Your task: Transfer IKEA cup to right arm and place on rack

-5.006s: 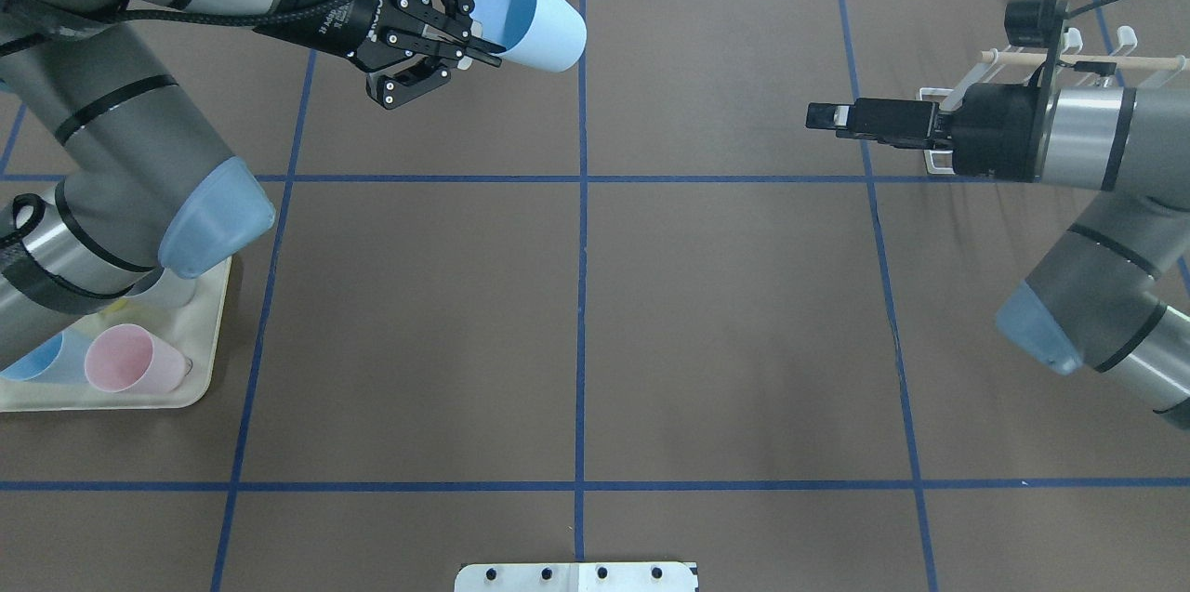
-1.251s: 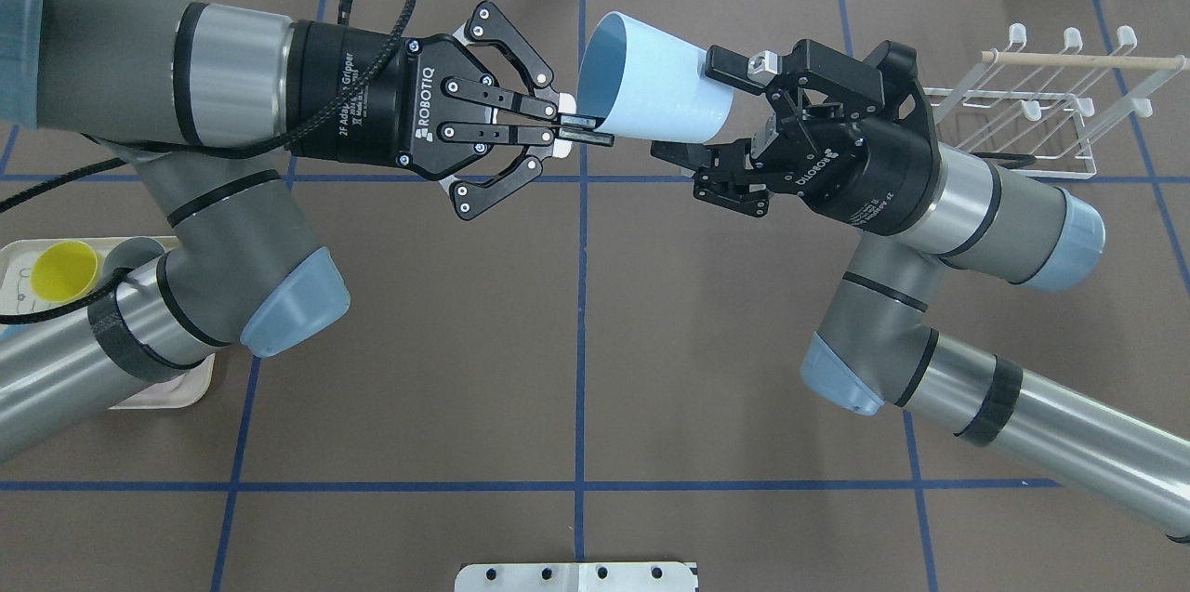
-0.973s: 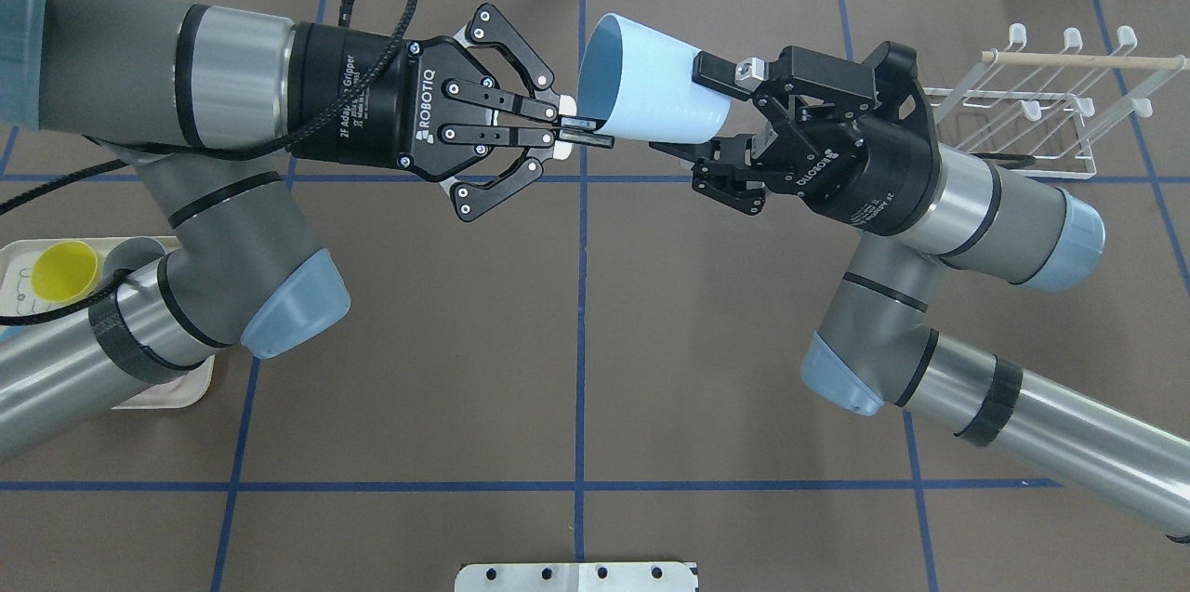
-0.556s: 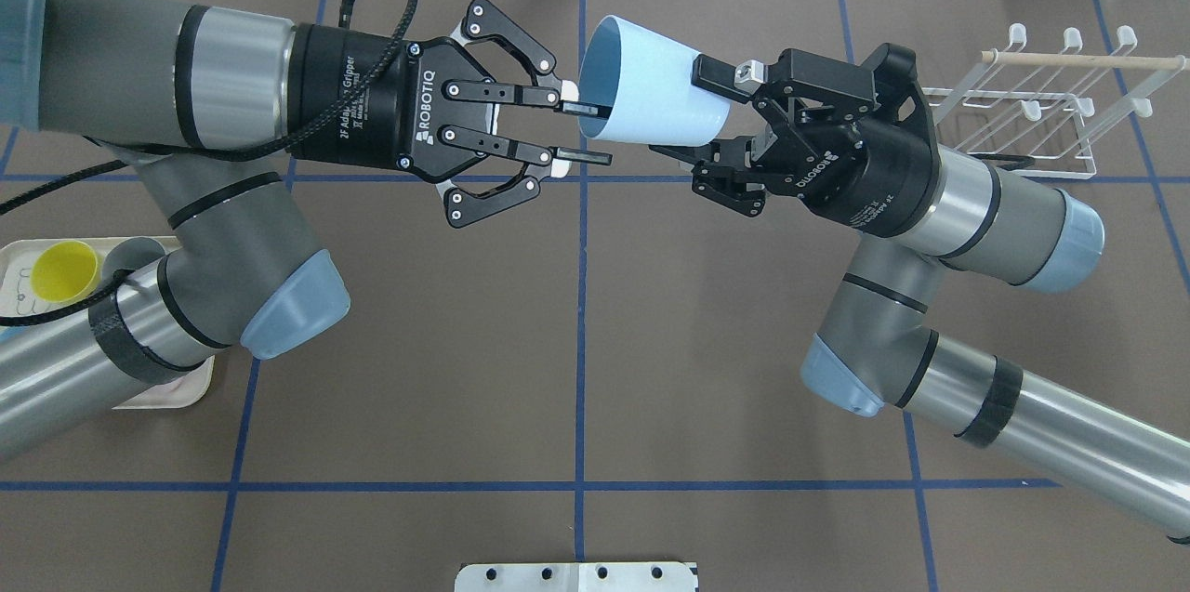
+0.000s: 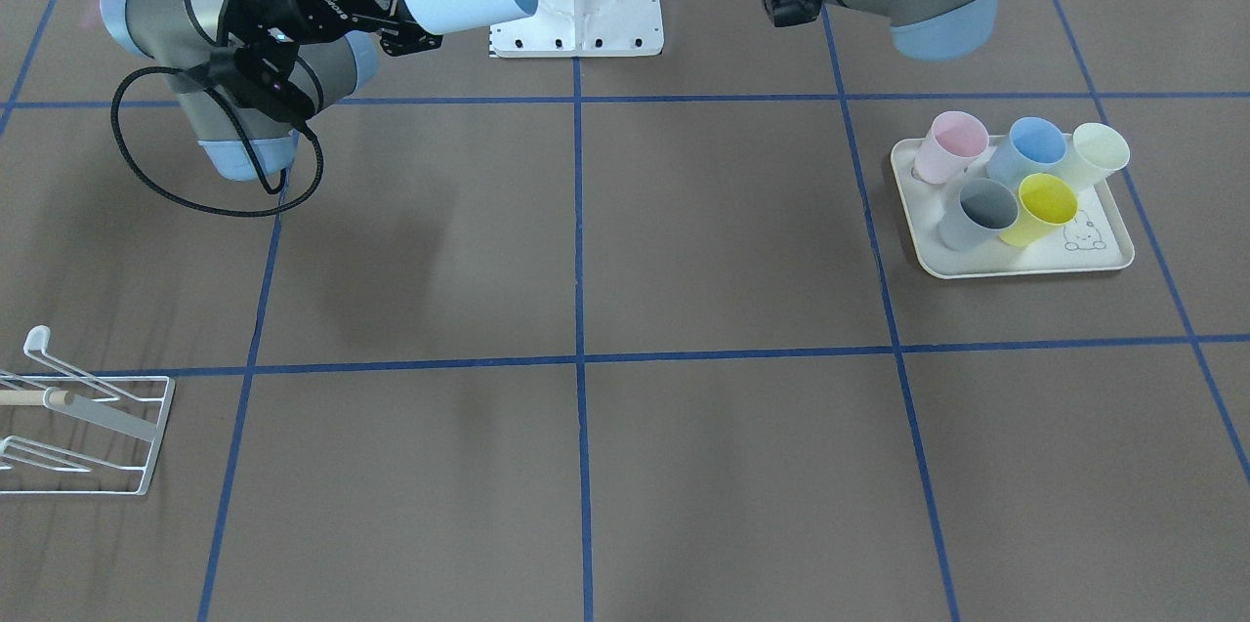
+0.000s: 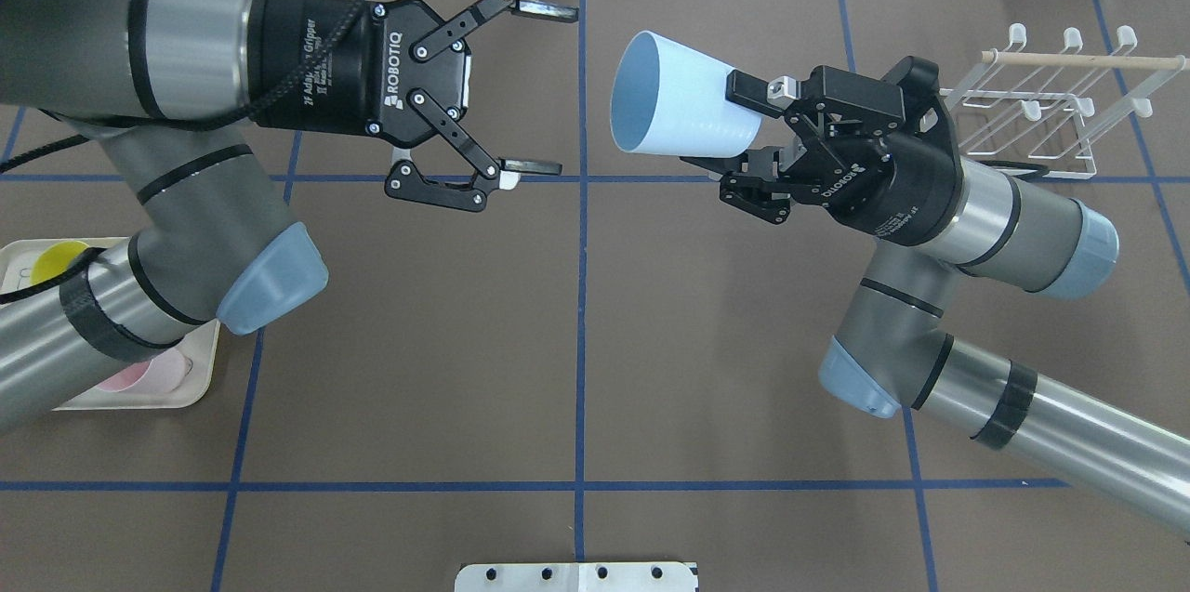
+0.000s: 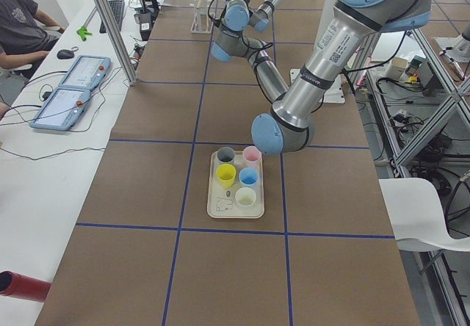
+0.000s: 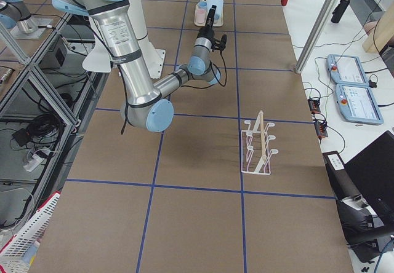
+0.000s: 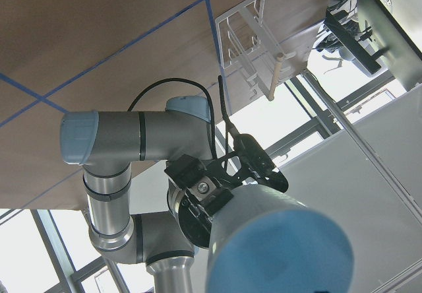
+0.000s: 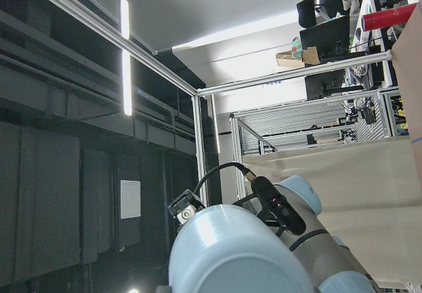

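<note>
light-blue cup [image 6: 683, 109] is held on its side above the table [image 6: 418, 369], gripped near its base by the clamped right gripper [image 6: 734, 129]. cup mouth is turned toward the left gripper [image 6: 551, 90], which is spread wide and apart from the rim. right arm [image 6: 1009, 211] is bent in from the robot's right. white wire rack [image 6: 1041, 132] is seen standing on the table just behind the right wrist. five other cups [image 5: 1047, 202] are seen on the cream tray [image 5: 1016, 265].
</note>
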{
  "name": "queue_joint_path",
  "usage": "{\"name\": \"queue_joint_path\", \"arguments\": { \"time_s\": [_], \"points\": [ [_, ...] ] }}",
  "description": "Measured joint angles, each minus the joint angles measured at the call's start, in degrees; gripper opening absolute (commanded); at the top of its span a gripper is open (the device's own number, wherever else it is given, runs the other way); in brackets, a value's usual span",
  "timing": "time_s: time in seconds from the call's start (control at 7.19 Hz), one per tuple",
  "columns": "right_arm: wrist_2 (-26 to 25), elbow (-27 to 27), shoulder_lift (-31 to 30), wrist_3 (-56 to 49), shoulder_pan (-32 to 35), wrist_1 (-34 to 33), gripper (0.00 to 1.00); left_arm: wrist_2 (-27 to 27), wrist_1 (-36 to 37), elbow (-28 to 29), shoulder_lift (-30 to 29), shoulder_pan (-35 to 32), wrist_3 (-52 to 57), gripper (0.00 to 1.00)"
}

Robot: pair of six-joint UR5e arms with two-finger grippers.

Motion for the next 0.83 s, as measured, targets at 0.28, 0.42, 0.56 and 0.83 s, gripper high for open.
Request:
{"name": "queue_joint_path", "arguments": {
  "time_s": [0.28,0.42,0.56,0.83],
  "points": [
    [0.2,-1.7,-3.6,-10.3,1.4,-0.7,0.33,-1.8,0.8,0.2,3.8,-3.8,9.5,1.00],
    [0.9,-3.1,-5.3,-16.2,2.6,-2.7,0.33,-6.2,2.8,1.2,5.2,-6.6,16.3,1.00],
    [3.0,-4.1,-6.4,-21.3,4.5,-5.9,0.33,-10.9,6.6,2.2,6.1,-9.3,23.9,1.00],
    [12.6,-4.5,-7.5,-28.3,11.4,-15.5,0.33,-14.5,12.6,2.8,8.7,-13.3,35.7,1.00]
  ]
}}
